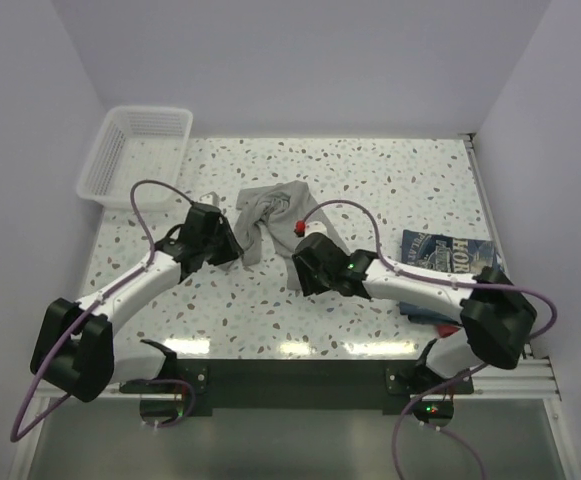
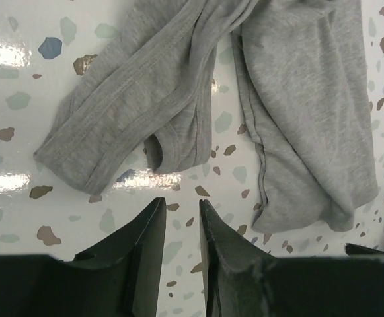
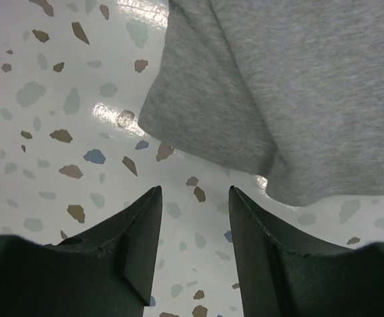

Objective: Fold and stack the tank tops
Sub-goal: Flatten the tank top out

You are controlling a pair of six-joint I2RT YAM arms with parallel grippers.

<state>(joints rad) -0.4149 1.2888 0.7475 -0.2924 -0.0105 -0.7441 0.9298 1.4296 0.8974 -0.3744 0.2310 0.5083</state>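
Overhead, we see the light grey tank top (image 1: 270,212) lying crumpled on the desk (image 1: 390,175), between the two claws and just ahead of each. The left claw (image 2: 182,206) hovers with only a narrow gap between its fingers and nothing in it. A bunched strap end sits just ahead of it and slightly to its left, not touching. The right claw (image 3: 195,191) is spread wider and is likewise empty, with a rounded corner of the cloth just ahead and a little to its right. Both arms look about equally near. We judge that the garment's long axis runs away from the claws toward the far side, so each claw would take its own near edge to spread the cloth flat. The navy tank top (image 1: 448,255) lies as a flat rectangle well behind the right claw, beside that arm's base.
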